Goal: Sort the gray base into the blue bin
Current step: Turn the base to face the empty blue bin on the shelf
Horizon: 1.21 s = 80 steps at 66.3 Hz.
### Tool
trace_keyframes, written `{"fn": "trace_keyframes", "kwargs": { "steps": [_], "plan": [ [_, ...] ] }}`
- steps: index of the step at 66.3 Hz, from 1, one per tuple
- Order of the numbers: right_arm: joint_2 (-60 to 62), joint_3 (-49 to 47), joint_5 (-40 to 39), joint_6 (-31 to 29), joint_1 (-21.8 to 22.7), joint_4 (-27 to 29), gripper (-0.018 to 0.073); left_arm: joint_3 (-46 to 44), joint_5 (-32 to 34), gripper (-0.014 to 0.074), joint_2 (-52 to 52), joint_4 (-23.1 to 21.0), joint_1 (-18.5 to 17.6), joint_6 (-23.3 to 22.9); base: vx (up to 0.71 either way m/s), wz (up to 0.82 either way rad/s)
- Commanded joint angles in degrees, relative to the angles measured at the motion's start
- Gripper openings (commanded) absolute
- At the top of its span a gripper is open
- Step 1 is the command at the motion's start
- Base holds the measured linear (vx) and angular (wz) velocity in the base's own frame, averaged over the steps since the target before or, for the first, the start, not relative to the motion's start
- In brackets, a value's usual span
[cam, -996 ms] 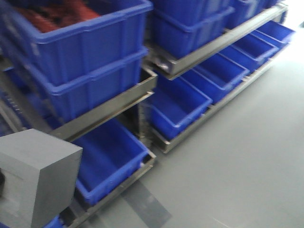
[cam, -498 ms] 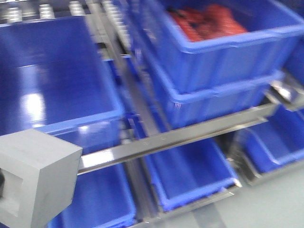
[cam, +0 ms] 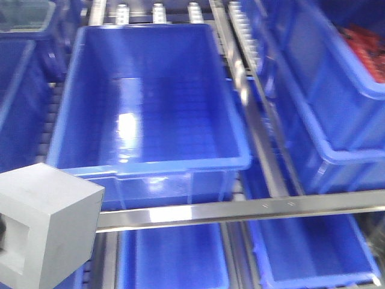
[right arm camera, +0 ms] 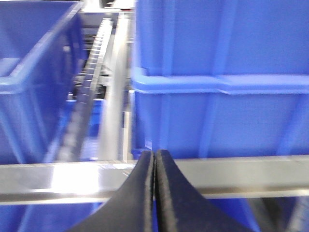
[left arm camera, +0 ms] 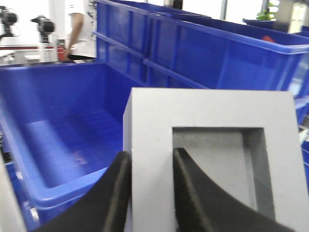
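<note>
Left gripper (left arm camera: pixel 150 163) pinching a wall of the matte light-gray cube (left arm camera: pixel 212 111), we should centre it over the glossy blue plastic tub (cam: pixel 150 167) before releasing; right gripper (right arm camera: pixel 154 157) closed, empty.

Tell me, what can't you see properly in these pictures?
- Front view: the gray base is cut off by the left and bottom edges.
- Front view: the red things are blurred and cut off by the right edge.
- Left wrist view: the gray base hides part of the blue bin.

front view steeply above blue bin (cam: pixel 157 102), left wrist close, sharing it; right wrist facing rail (right arm camera: pixel 251 176)
</note>
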<state>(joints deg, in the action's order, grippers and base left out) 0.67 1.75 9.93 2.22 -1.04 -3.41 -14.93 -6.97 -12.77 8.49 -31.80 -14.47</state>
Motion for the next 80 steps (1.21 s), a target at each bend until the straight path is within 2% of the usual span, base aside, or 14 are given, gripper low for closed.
{"fn": "trace_keyframes", "kwargs": {
  "steps": [1, 33, 80],
  "plan": [
    [0.7, 0.8, -4.3, -0.3, 0.3, -0.4, -0.0009, -1.7, 6.4, -0.0006, -0.3, -0.1, -0.3, -0.6, 0.08, 0.33],
    [0.7, 0.8, -4.3, -0.3, 0.3, -0.4, -0.0009, -1.7, 6.4, -0.0006, -0.3, -0.1, -0.3, -0.6, 0.09, 0.2],
    [0.7, 0.8, -4.3, -0.3, 0.3, -0.4, -0.0009, -1.7, 6.4, -0.0006, -0.3, -0.1, -0.3, -0.6, 0.14, -0.03]
  ]
}}
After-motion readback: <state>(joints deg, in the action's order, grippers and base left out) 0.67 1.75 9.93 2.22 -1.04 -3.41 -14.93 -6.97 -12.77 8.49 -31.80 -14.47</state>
